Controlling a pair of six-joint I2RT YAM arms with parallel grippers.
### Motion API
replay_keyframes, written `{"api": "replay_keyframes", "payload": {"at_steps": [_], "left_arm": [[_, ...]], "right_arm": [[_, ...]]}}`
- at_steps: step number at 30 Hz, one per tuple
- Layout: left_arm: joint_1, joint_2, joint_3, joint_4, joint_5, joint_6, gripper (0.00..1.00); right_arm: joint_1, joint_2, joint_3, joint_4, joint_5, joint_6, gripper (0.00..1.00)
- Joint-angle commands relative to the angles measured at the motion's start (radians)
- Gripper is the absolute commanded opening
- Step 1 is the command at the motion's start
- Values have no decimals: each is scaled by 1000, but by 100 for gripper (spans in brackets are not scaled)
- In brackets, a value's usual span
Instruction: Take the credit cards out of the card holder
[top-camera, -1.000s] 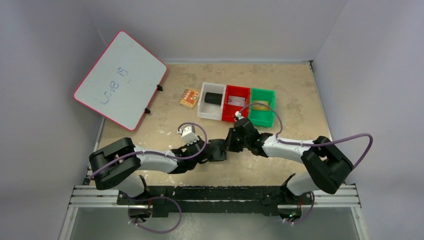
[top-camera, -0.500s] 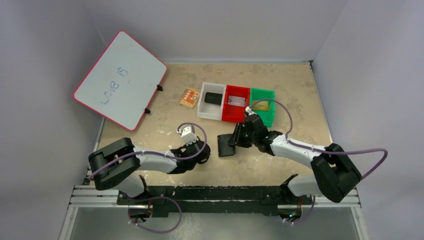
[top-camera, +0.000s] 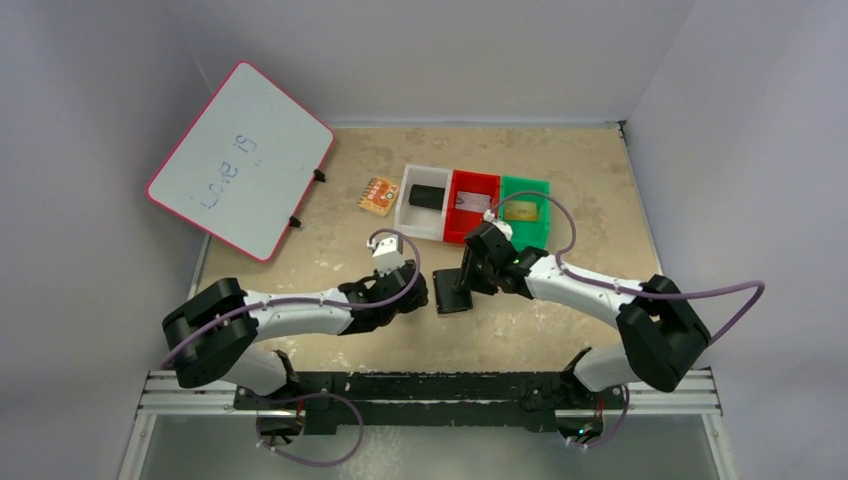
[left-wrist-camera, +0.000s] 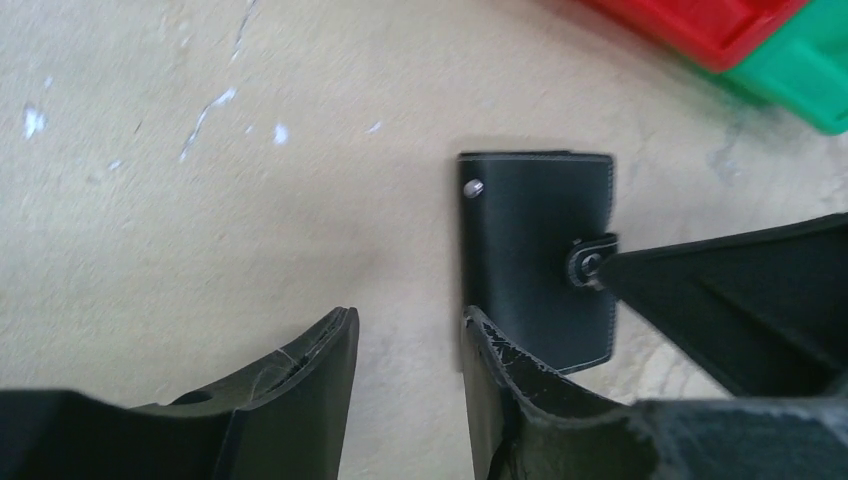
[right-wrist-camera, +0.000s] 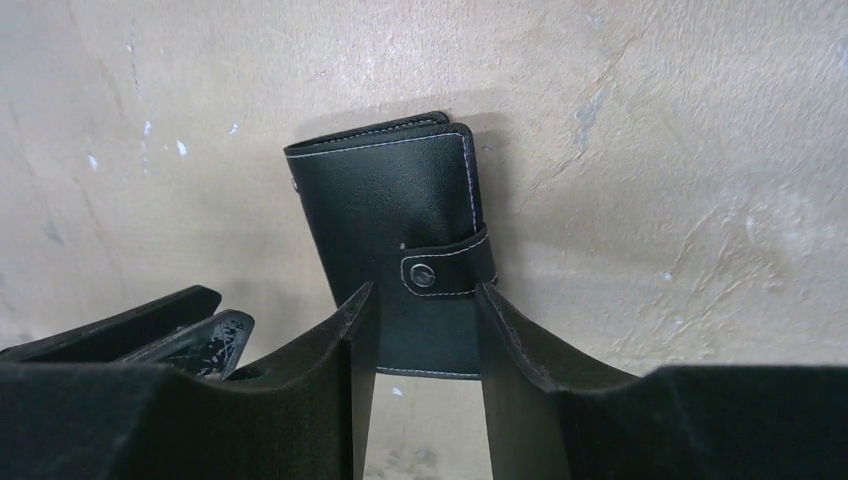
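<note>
Card holder (top-camera: 452, 291) snapped shut; credit cards (top-camera: 522, 211) seemingly already in bins (top-camera: 475, 176) beyond it; left gripper (left-wrist-camera: 405, 328), right gripper (right-wrist-camera: 424, 298) both spread beside it.

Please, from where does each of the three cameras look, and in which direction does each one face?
Top external: fixed above and behind the bases, looking down at the table; the left arm and right arm show, with the card holder between them.
Left wrist: on the left arm, looking down past the open left tool at the closed card holder.
Right wrist: on the right arm, looking down past the open right tool, which frames the strap.
Shared: all see the card holder; each wrist view catches the other tool.
</note>
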Motion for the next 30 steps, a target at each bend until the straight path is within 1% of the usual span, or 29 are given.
{"api": "replay_keyframes", "payload": {"at_steps": [1, 4, 6, 10, 11, 14, 18, 21, 24, 27, 30], "left_arm": [[60, 19, 84, 37, 75, 90, 43], [110, 52, 109, 77, 146, 128, 47], [132, 83, 140, 75, 188, 177, 49], [136, 149, 197, 60, 252, 250, 52], [136, 164, 207, 55, 265, 260, 52], [136, 189, 213, 49, 278, 267, 52], [136, 200, 216, 27, 265, 269, 53], [136, 238, 229, -25, 231, 257, 49], [134, 267, 206, -19, 232, 240, 46], [128, 284, 179, -1, 226, 218, 45], [116, 285, 165, -9, 198, 212, 44]], "right_arm": [[-1, 17, 43, 0, 14, 177, 42], [-1, 63, 72, -5, 6, 233, 39], [-1, 97, 91, -50, 6, 316, 38], [-1, 151, 126, -104, 46, 404, 37], [-1, 168, 134, -131, 20, 421, 36], [4, 217, 171, -192, 56, 452, 35], [29, 213, 181, -241, 71, 488, 34], [42, 193, 181, -264, 73, 492, 35], [46, 190, 236, -310, 83, 497, 35], [50, 214, 273, -353, 82, 505, 35], [53, 265, 308, -408, 85, 552, 36]]}}
